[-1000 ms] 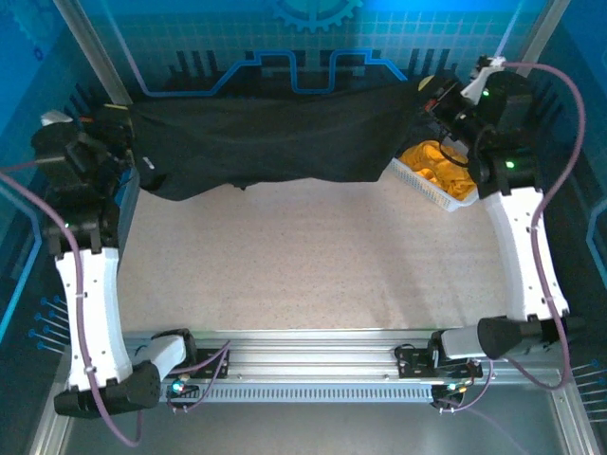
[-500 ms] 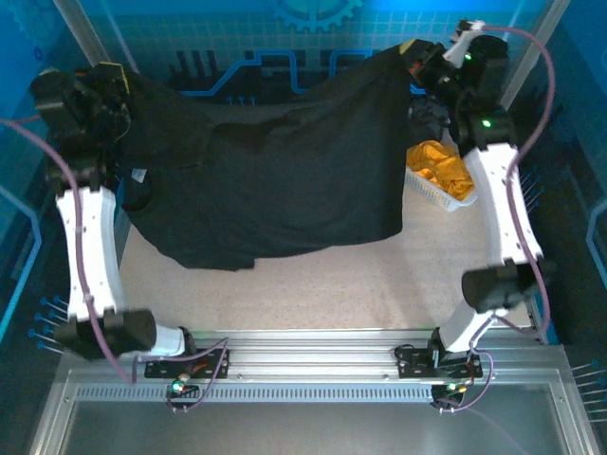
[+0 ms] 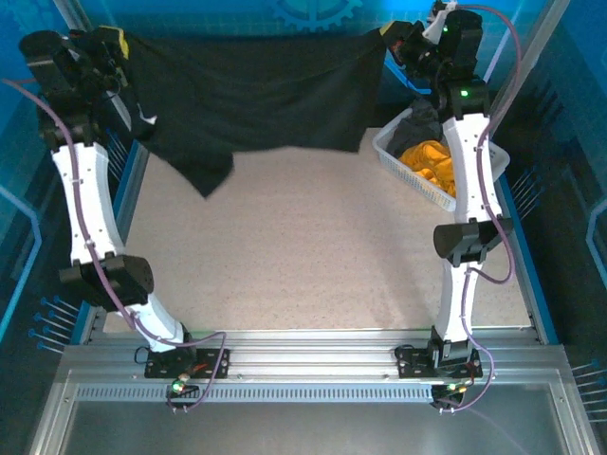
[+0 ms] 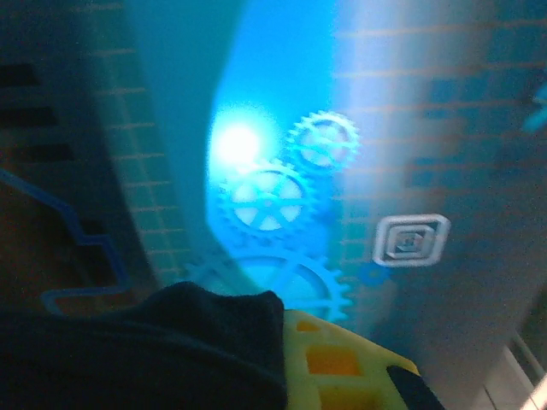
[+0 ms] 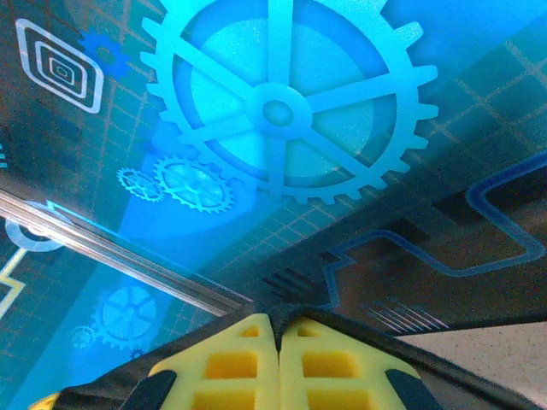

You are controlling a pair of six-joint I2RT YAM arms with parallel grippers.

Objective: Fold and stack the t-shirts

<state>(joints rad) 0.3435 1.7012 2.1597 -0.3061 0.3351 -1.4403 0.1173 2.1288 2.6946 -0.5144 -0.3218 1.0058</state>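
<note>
The large black t-shirt (image 3: 256, 95) hangs stretched in the air across the back of the table, held at both upper corners. My left gripper (image 3: 119, 47) is raised at the far left and shut on its left corner; black cloth (image 4: 145, 350) bunches against one yellow finger (image 4: 342, 367). My right gripper (image 3: 394, 38) is raised at the far right and shut on the other corner, a thin edge of black cloth (image 5: 282, 318) pinched between its yellow fingertips (image 5: 231, 359). The orange-yellow t-shirt (image 3: 432, 161) and the dark grey t-shirt (image 3: 417, 121) lie crumpled in the basket.
A white lattice basket (image 3: 398, 166) sits at the back right, beside the right arm. The speckled beige tabletop (image 3: 313, 246) lies below the hanging shirt. Blue patterned walls enclose the back and sides.
Both arms have lifted higher and moved toward the back, swinging the black shirt, already held in the air, back with them so it hangs stretched between them. The basket's contents are now uncovered.
</note>
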